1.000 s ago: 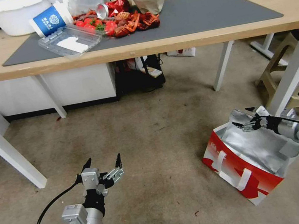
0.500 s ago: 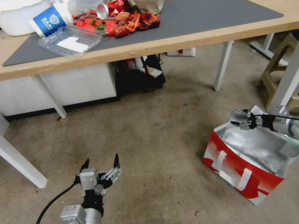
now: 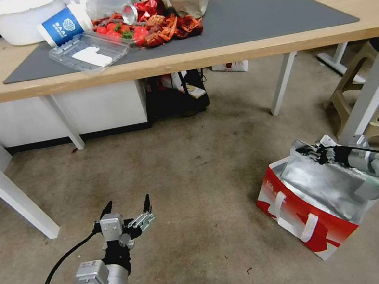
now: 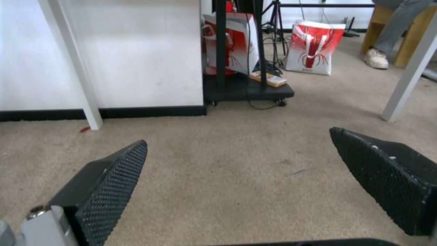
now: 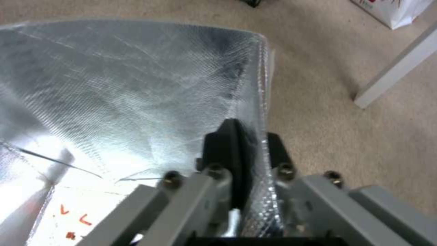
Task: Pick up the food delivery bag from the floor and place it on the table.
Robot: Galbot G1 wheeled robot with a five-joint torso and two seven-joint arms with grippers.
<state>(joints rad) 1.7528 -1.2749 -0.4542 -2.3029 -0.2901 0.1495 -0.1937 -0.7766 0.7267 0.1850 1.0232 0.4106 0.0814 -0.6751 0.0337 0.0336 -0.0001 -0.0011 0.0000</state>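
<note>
Right hand (image 3: pixel 309 151) pinching food delivery bag (image 3: pixel 311 223) foil rim, seemingly on floor (image 3: pixel 194 170); left hand (image 3: pixel 127 206) spread apart

Even, soft light from overhead fills the room. The worktop (image 3: pixel 279 43) casts a broad, faint shadow on the floor (image 3: pixel 188 162) beneath it, darkest near the far wall. The head view bends straight lines outward at its edges, so the worktop's legs splay. In the right wrist view the food delivery bag (image 5: pixel 114 89) throws hard white glare off its foil lining, and that whole view is soft and grainy. The left wrist view is mildly blurred, with its near black pads (image 4: pixel 114 184) slightly out of focus.
</note>
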